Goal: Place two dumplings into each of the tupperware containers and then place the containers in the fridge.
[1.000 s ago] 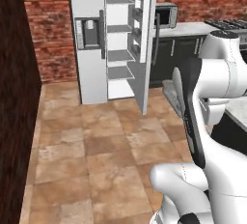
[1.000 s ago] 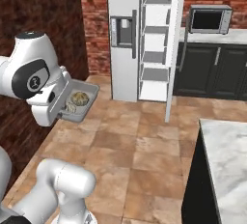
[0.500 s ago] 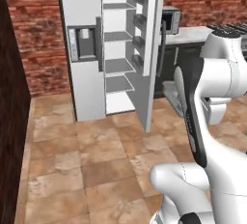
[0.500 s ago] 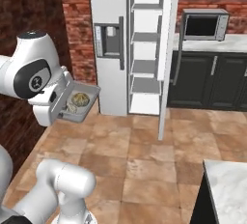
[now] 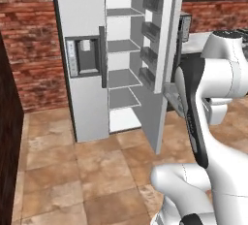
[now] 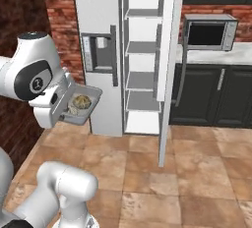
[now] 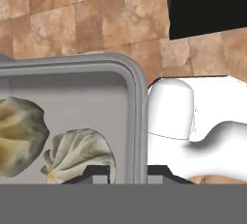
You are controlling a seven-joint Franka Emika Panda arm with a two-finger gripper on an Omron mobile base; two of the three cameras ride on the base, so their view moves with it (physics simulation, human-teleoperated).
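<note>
Your gripper was clamped on the rim of the container, held in the air near the open fridge with two dumplings inside. Pinched only at one edge, it could have tilted or slipped, spilling them, or clipped the door edge

Home kitchen, rendered, tall silver fridge w/ door open, microwave on counter, dark base cabinets, red brick wall, tan tile floor.
</note>
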